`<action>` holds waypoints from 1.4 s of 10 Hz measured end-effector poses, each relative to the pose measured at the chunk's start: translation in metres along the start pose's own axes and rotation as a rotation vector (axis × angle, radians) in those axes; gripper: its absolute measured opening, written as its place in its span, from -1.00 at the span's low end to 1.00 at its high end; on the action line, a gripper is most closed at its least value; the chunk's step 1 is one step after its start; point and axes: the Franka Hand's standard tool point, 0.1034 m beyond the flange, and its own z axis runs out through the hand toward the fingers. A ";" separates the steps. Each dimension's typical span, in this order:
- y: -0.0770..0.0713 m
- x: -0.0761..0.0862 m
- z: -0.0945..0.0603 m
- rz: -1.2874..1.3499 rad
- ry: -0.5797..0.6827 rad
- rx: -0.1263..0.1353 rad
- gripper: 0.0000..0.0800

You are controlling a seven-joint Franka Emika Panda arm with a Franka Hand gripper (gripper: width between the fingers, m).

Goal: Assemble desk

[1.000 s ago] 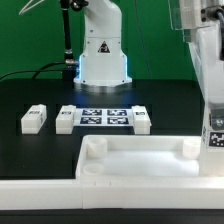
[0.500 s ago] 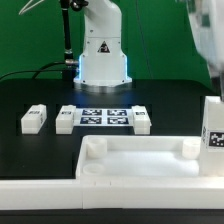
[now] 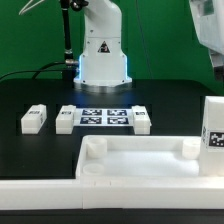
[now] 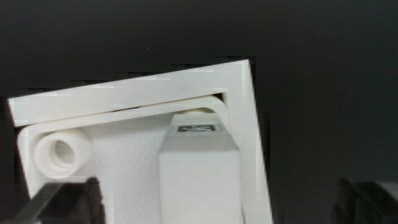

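1. Firstly, the tabletop is the biggest thing. It lies flat on the black table, close to the camera of the exterior view, with its raised rim upward. In the wrist view one corner of the tabletop shows, with a round socket in it.
2. The robot's base stands behind, at the far side of the table. A part of the arm hangs high at the exterior view's right.
3. The marker board lies flat between the base and the tabletop.
4. The upright leg stands at the near corner of the tabletop, at the exterior view's right, with a tag on its side. The wrist camera looks down on this leg in the corner of the rim. Whether it sits in a socket I cannot tell.
5. The three lying legs rest on the table. Two are at the exterior view's left of the marker board, and one is just beside its right edge.
6. The gripper is above the upright leg. Its fingers are spread wide and grasp nothing.
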 end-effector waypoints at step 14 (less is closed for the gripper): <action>0.112 0.020 0.047 -0.965 0.027 -0.085 0.62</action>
